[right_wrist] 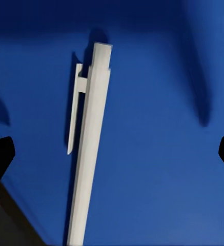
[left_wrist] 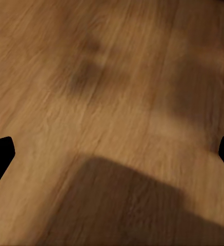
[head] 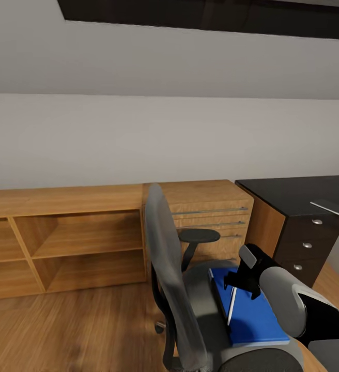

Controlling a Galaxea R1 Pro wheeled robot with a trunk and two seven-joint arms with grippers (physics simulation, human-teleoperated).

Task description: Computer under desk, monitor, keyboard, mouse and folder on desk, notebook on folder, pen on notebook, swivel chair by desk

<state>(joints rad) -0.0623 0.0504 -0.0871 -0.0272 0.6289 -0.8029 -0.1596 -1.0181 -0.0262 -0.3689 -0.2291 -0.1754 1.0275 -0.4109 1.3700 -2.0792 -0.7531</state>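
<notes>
Hovering spread-jawed, the right gripper [right_wrist: 112, 154] has the pen [right_wrist: 90, 148] directly beneath, lying on the folder [head: 252, 315] on the swivel chair [head: 174, 279]; probably nothing has reached the desk [head: 293, 194] yet.

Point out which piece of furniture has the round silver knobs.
The black desk at right: its dark drawers carry round silver knobs. The wooden drawer unit beside it has long bar handles instead.

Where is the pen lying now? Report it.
Flat on the blue folder on the swivel chair; the pen lies between the open right pincer.
</notes>
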